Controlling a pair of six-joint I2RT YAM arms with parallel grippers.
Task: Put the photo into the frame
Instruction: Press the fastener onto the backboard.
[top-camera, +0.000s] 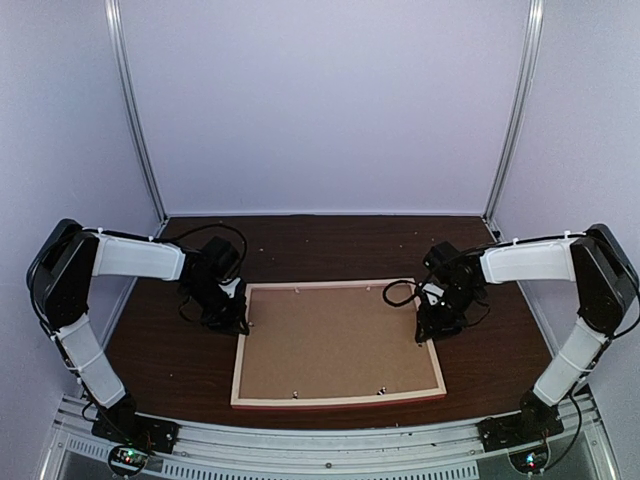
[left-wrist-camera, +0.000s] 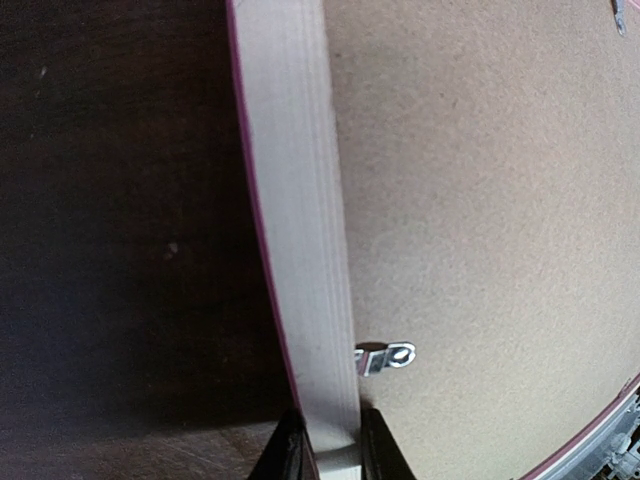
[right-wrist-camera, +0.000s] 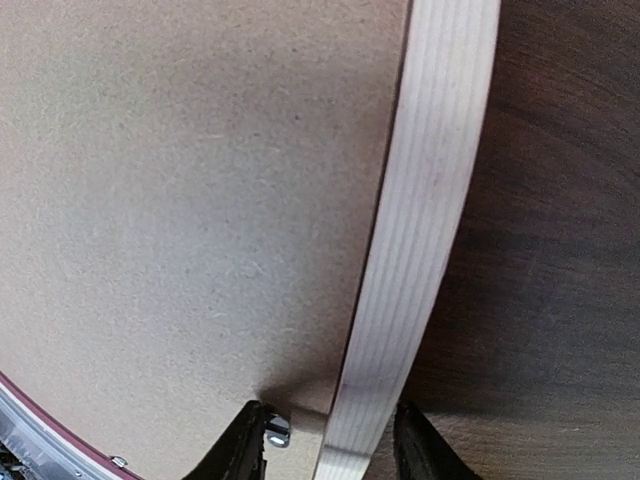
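Fingers (left-wrist-camera: 283, 458) of left gripper (left-wrist-camera: 328, 452) clamped on left rail of frame (left-wrist-camera: 300, 250); right gripper (right-wrist-camera: 335, 445) fingers (right-wrist-camera: 245, 448) apart, straddling right rail. Frame lies back-up, backing board (top-camera: 335, 340) showing, middle of table (top-camera: 150, 350), toward near edge.

We see the left arm (top-camera: 135, 258) rise from its base at the near left corner, fold at a high elbow and reach inward, its wrist bent so the left gripper (top-camera: 230, 312) points down. Its fingers (left-wrist-camera: 285, 452) press against either side of a rail of the frame (left-wrist-camera: 300, 250), clamped on it. The right arm (top-camera: 525, 262) mirrors that pose from the near right corner, elbow high, forearm running inward. We find the right gripper (top-camera: 428, 328) pointing down too, its fingers (right-wrist-camera: 245, 440) straddling the opposite rail, jaws parted wider than the rail, a gap showing on the inner side
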